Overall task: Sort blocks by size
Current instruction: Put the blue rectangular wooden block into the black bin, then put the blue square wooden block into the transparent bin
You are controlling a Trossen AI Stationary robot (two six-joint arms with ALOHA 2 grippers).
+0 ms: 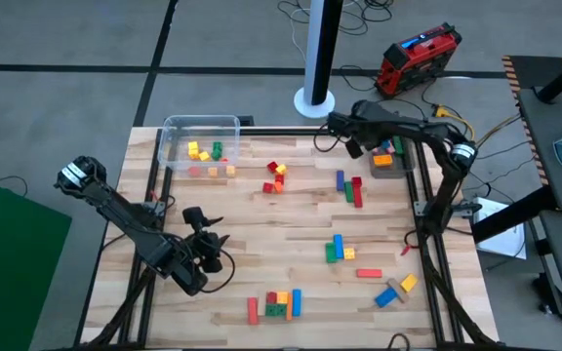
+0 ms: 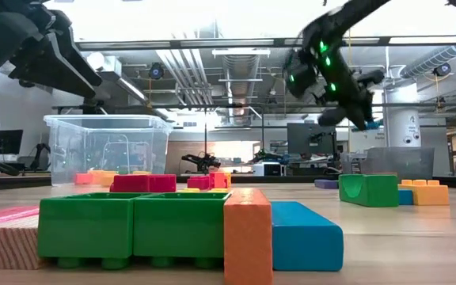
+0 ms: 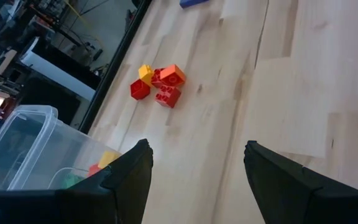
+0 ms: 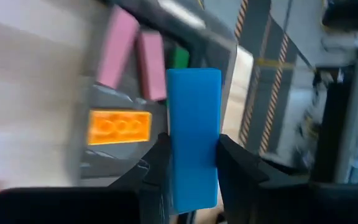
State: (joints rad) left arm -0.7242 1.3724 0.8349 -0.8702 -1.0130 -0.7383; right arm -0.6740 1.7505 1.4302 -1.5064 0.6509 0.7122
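Jaws of the right gripper (image 4: 191, 168) clamp a blue bar (image 4: 193, 134); left gripper (image 3: 194, 165) gapes empty.

We see a bright blue bar (image 4: 193, 134) between black fingers (image 4: 157, 165). Beneath it lie two pink bars (image 4: 132, 55), an orange studded brick (image 4: 119, 127) and what may be a green block (image 4: 179, 58) on a grey tray (image 4: 98, 99). Red, orange and yellow bricks (image 3: 159, 85) cluster on pale wood (image 3: 278, 93).
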